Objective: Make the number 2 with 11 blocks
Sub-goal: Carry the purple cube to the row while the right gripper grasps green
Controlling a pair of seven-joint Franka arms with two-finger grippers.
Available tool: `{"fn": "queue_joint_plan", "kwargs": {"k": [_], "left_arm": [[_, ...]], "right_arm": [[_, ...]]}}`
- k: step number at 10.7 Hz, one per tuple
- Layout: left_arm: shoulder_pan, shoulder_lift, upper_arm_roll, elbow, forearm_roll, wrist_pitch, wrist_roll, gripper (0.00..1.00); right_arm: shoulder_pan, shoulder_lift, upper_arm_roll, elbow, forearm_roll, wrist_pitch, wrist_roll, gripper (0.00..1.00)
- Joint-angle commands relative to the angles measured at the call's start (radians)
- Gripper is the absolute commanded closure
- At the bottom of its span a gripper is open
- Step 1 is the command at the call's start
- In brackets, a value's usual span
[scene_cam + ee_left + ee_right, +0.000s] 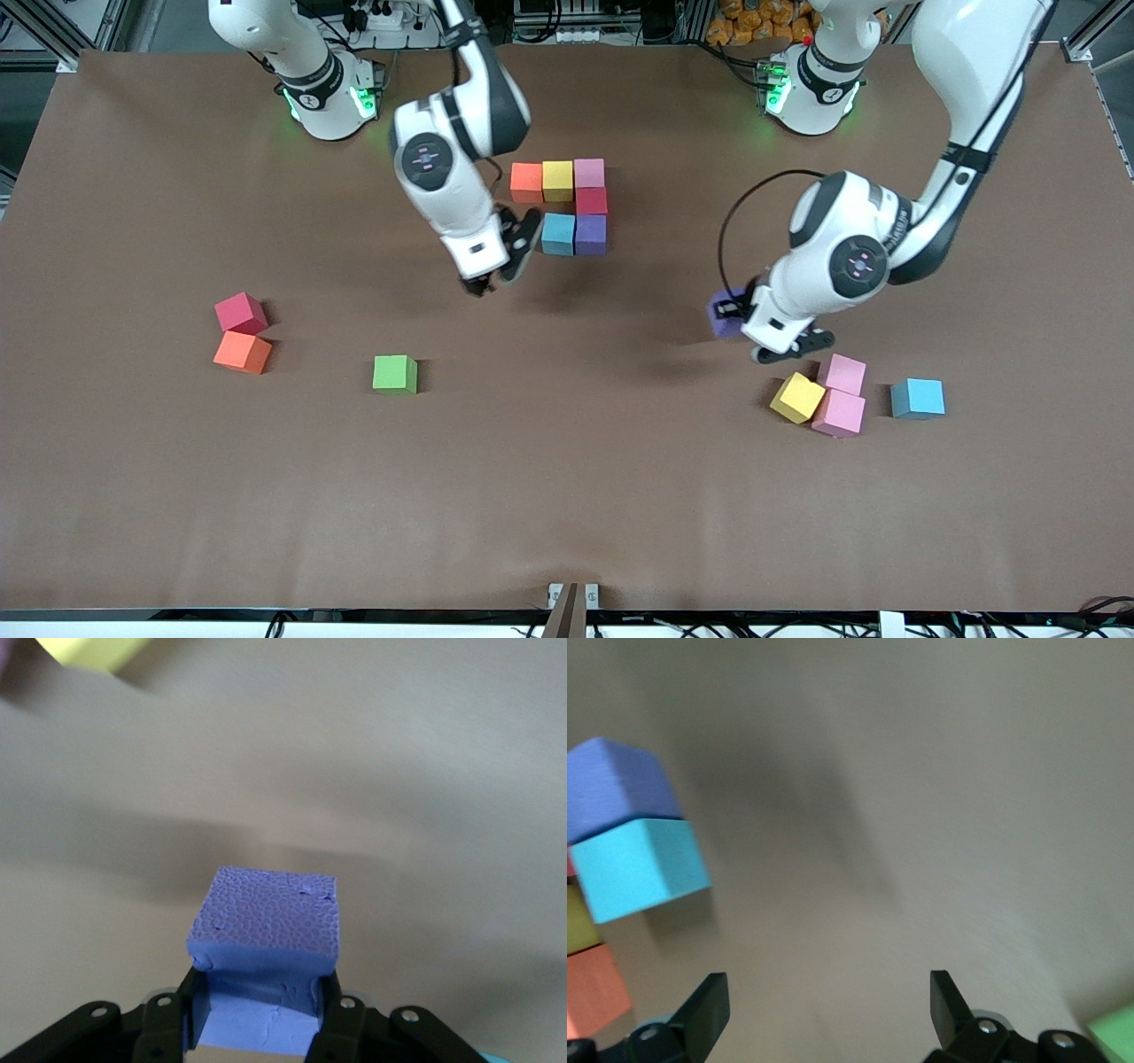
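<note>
My left jaws [740,321] are clamped tight on a purple block [266,930], holding it in the air over bare counter [567,496] beside a cluster of a yellow block [796,397] and two pink blocks [841,374], with a light blue block [918,398] a little toward the left arm's end. My right jaws [500,270] stand wide apart with nothing between them, hanging over the counter just beside the part-built number 2 [567,206]. That figure so far has an orange, a yellow and a pink cube in its top row, a crimson cube under the pink one, and a light blue and a purple cube in the third row. Toward the right arm's end lie a crimson block [240,313] touching an orange block [242,352], and a green block [395,373] apart from them.
</note>
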Motion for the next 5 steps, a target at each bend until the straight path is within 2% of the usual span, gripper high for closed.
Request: {"fn": "queue_joint_plan", "kwargs": {"k": [1, 2, 5], "left_arm": [[0.003, -0.021, -0.110, 0.023, -0.018, -0.035, -0.208, 0.54], [0.003, -0.021, -0.159, 0.028, -0.018, -0.035, -0.283, 0.54], [-0.013, -0.016, -0.252, 0.066, -0.018, -0.035, -0.521, 0.54]], "right_arm": [[-0.128, -0.009, -0.021, 0.002, 0.006, -0.011, 0.021, 0.00], [-0.198, -0.006, 0.006, 0.007, 0.001, -0.010, 0.019, 0.00], [-0.495, -0.009, 0.184, 0.017, -0.002, 0.056, 0.012, 0.00]]}}
